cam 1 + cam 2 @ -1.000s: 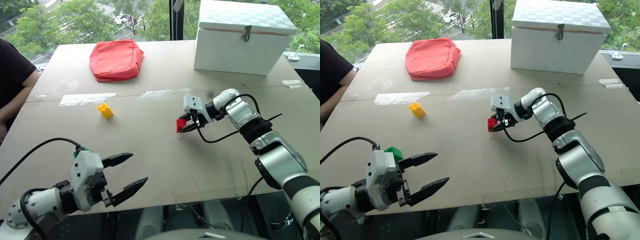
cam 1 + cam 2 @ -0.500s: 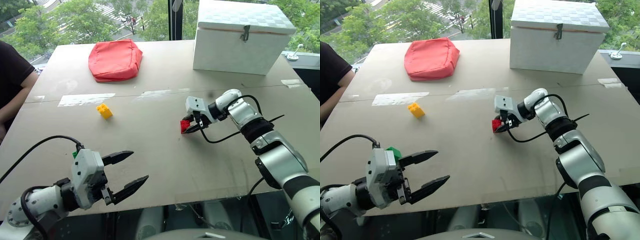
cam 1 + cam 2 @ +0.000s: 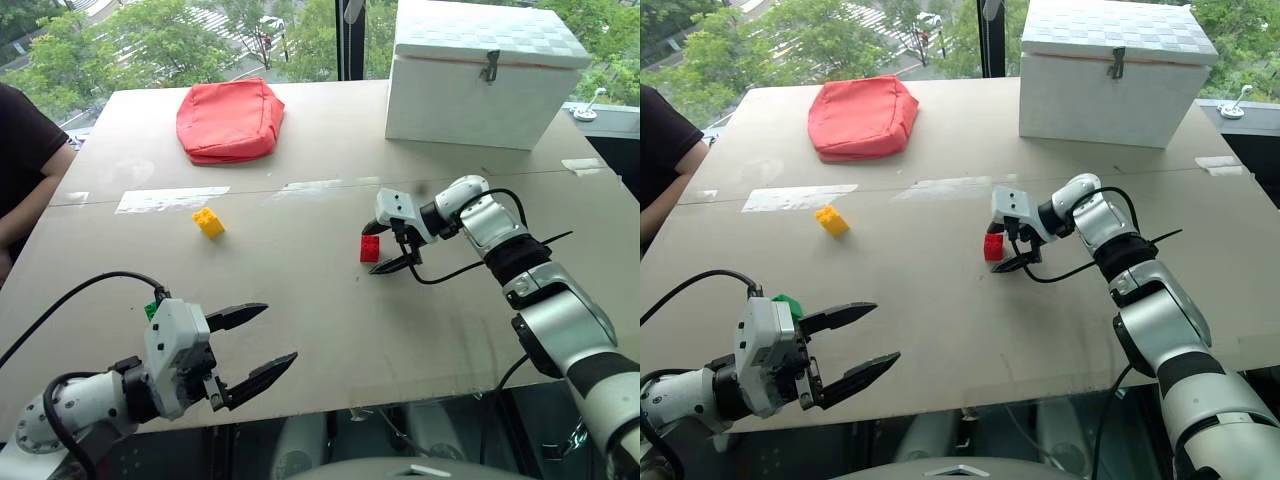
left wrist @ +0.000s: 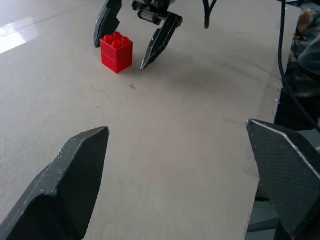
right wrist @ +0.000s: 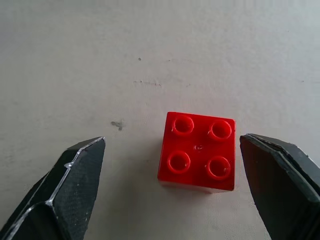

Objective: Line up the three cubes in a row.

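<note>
Beige table (image 3: 330, 320), taped seam, window with trees (image 3: 150, 40) behind

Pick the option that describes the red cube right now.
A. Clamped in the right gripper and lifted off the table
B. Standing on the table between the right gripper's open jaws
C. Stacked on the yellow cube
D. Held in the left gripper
B: the red cube sits studs-up on the table, with the right gripper spread wide to either side of it, neither finger touching.

Head cams look down over table (image 3: 330, 330); wrist cams close, sharing red cube (image 5: 198, 150).
</note>
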